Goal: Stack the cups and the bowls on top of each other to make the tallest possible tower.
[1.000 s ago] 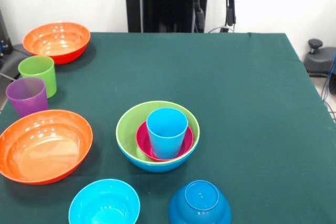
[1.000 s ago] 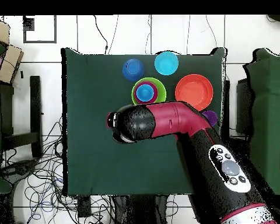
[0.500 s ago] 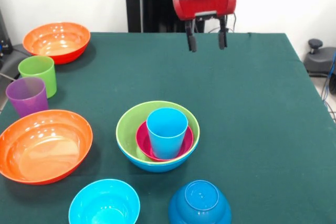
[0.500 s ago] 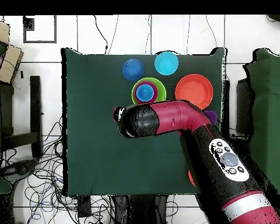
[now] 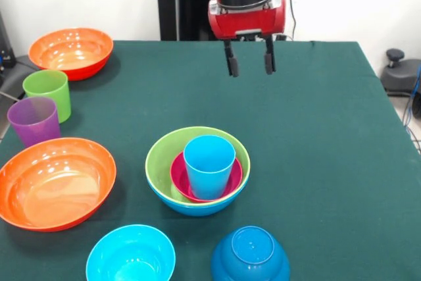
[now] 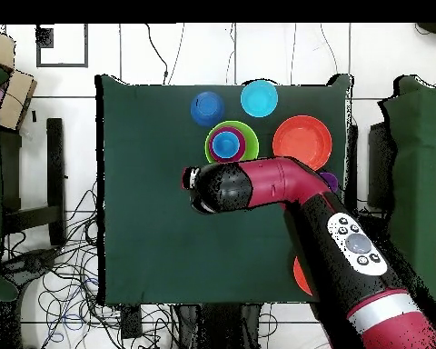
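Note:
The tower stands in the middle of the table: a large blue bowl holds a lime green bowl, a small magenta bowl and a light blue cup. In the overhead view the tower shows just beyond the arm's end. My gripper hangs open and empty above the cloth, well behind the tower. A lime green cup and a purple cup stand at the left edge. Orange bowls lie at the far left and near left.
A small cyan bowl lies open side up at the front edge. Beside it a dark blue bowl lies upside down. The green cloth covers the table. In the overhead view the arm covers part of the table's right half.
The arm has come down into the front view, so the gripper's fingers now show in full. It has also shifted a little toward the tower. Cups and bowls have not moved.

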